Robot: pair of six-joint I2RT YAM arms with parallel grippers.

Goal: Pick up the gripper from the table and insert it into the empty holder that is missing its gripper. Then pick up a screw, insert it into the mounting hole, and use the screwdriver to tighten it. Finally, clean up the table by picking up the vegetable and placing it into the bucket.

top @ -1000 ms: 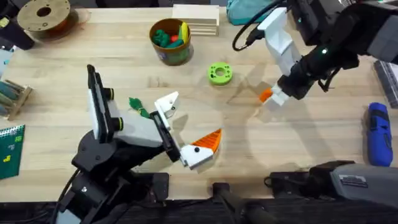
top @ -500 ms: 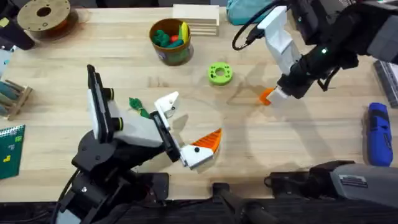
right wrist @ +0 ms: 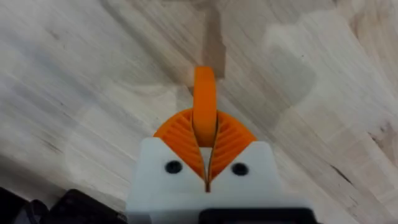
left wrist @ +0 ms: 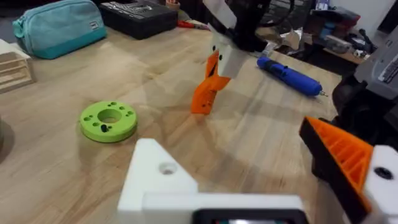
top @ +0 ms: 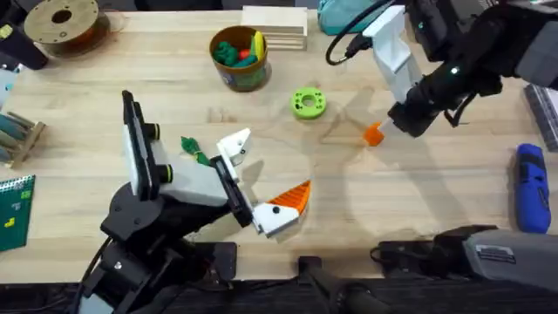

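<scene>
Right gripper (top: 390, 127), clamped on the orange gripper (top: 373, 134), long axis hanging tip-down from the pads, seemingly just clear of the table (top: 418, 201). Farther out, toward the left arm: left gripper (top: 257, 179), spread wide and carrying nothing, one jaw tipped orange, the other ending in the bare white holder (top: 234, 144). Holder well apart from the carried piece, past the green ring (top: 308, 103); right arm nearer.
</scene>
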